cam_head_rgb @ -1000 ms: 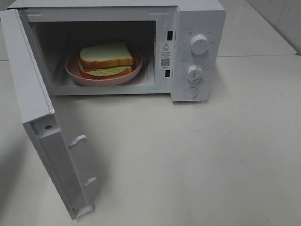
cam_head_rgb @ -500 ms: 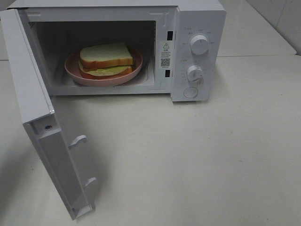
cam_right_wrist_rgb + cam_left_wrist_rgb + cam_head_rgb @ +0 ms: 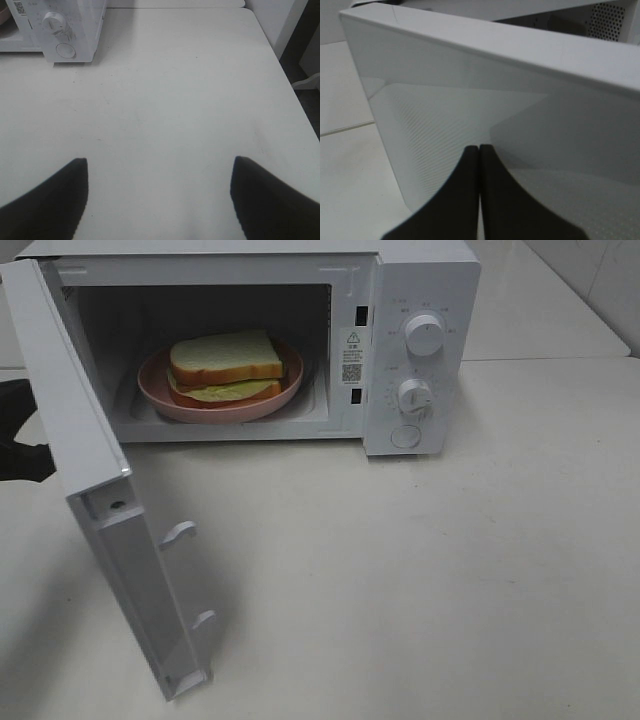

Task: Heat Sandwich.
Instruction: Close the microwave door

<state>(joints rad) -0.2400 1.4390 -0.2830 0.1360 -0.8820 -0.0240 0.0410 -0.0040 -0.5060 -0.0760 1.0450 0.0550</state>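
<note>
The sandwich (image 3: 225, 367), white bread with orange-brown crust and pale green filling, lies on a round pink plate (image 3: 160, 390) inside the open white microwave (image 3: 420, 280). The microwave door (image 3: 100, 500) stands swung out at the left. My left gripper (image 3: 479, 149) is shut, its tips against the door's outer face (image 3: 470, 110); in the high view only a dark part of that arm (image 3: 20, 430) shows behind the door. My right gripper (image 3: 159, 165) is open and empty above the bare table, away from the microwave (image 3: 60, 25).
The microwave's two knobs (image 3: 425, 335) and round button (image 3: 406, 436) face front on its right panel. The white table (image 3: 450, 570) stretches to the right; its far right edge (image 3: 280, 65) shows in the right wrist view.
The door has swung slightly towards closing. The left arm has come into view behind the door at the left edge. The sandwich and plate have not moved.
</note>
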